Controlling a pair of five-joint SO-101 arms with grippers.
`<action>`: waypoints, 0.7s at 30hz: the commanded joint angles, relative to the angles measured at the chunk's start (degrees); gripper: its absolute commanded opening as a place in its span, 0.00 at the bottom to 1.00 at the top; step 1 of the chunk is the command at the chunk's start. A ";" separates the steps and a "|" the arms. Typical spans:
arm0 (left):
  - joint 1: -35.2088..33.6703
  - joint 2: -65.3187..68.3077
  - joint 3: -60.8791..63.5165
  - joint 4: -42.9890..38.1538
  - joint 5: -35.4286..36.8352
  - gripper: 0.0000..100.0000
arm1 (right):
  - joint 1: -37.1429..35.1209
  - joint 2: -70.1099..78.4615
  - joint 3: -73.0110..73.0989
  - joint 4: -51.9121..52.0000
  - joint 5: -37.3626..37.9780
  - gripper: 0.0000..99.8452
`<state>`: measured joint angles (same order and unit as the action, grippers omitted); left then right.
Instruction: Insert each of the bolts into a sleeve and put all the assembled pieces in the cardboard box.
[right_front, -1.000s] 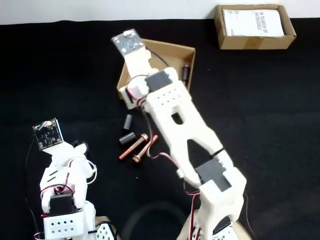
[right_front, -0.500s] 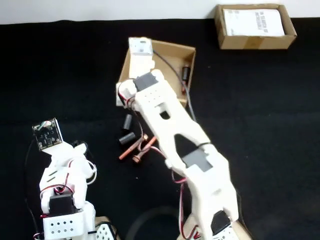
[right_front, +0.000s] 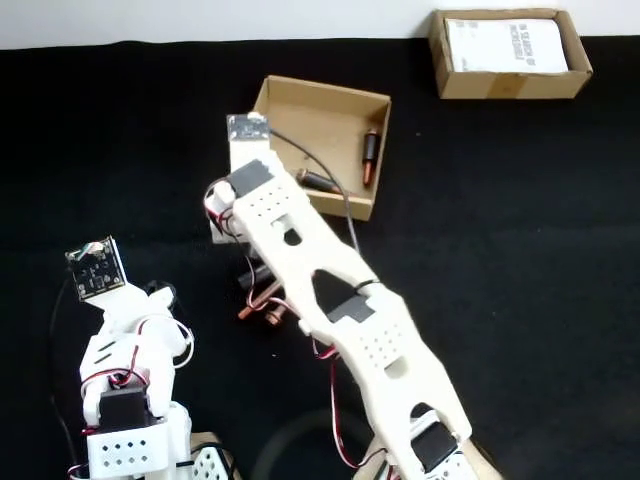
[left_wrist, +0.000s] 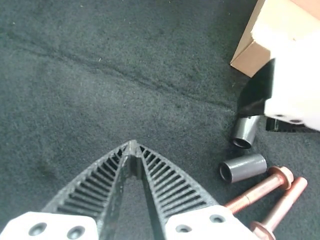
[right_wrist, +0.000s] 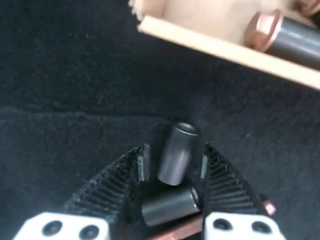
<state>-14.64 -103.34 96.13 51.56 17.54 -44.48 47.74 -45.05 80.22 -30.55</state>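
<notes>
Swung back from the box (right_front: 325, 90), the right gripper (right_wrist: 173, 159) is being set, jaws released, astride a sleeve (right_wrist: 177, 145) at the box's seven o'clock for the next assembly; the left gripper (left_wrist: 132, 150) is being kept clenched.

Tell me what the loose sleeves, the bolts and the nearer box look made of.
Sleeves: probably metal, dark grey, smooth with a dull sheen; hard plastic not excluded. Bolts: metal, copper-coloured, likely plating, glossy on the flanged heads. Box: plain brown cardboard, matte, pale cut edge.
</notes>
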 joint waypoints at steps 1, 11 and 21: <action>-0.31 -0.40 1.01 0.26 0.26 0.01 | -0.31 1.01 -4.00 0.75 -1.05 0.16; -0.22 -0.48 1.01 0.26 0.26 0.01 | -0.04 9.10 -10.59 0.66 -1.14 0.06; -0.22 -0.48 1.01 0.26 0.26 0.01 | 2.33 12.09 -21.41 10.95 -1.14 0.01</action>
<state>-14.64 -103.34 96.13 51.56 17.54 -43.69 60.13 -60.79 87.96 -31.25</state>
